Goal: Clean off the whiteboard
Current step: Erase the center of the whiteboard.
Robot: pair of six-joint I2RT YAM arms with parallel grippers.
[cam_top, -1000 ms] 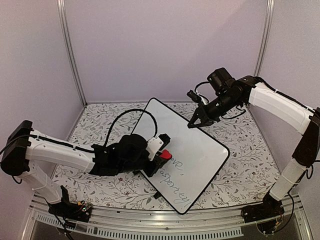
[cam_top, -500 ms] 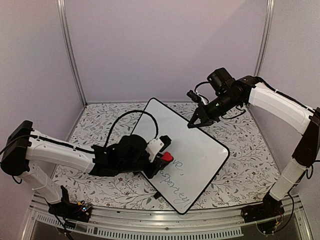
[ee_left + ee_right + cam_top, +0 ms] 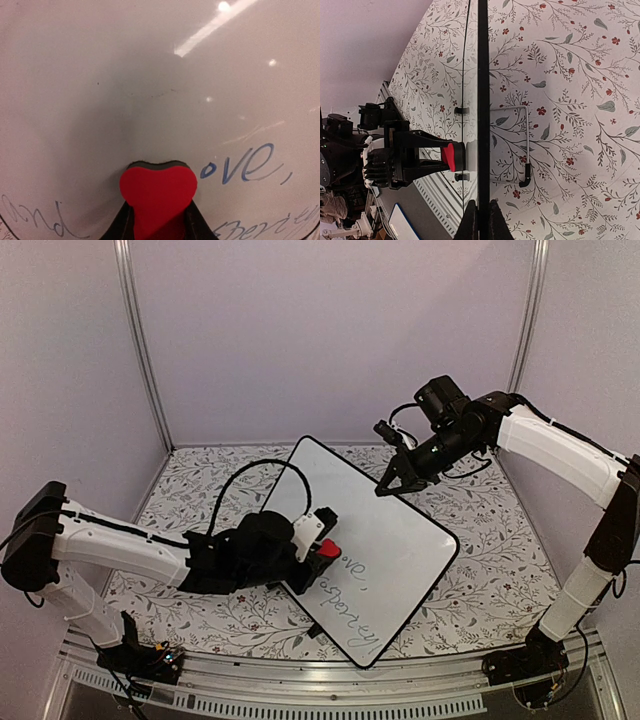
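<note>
The whiteboard stands tilted in the middle of the table, with dark cursive handwriting on its near half. My left gripper is shut on a red heart-shaped eraser. The eraser's dark felt face presses on the whiteboard just left of the written "ove,". More handwriting shows at the lower left. My right gripper is shut on the board's far edge. In the right wrist view the black rim runs between that gripper's jaws.
A floral cloth covers the table. A thin wire stand props the board from behind. Pale walls and metal posts close the sides and back. A metal rail runs along the near edge by the arm bases.
The left gripper with the eraser slid slightly toward the writing, then back up-left along the board. The right arm and the board have not moved.
</note>
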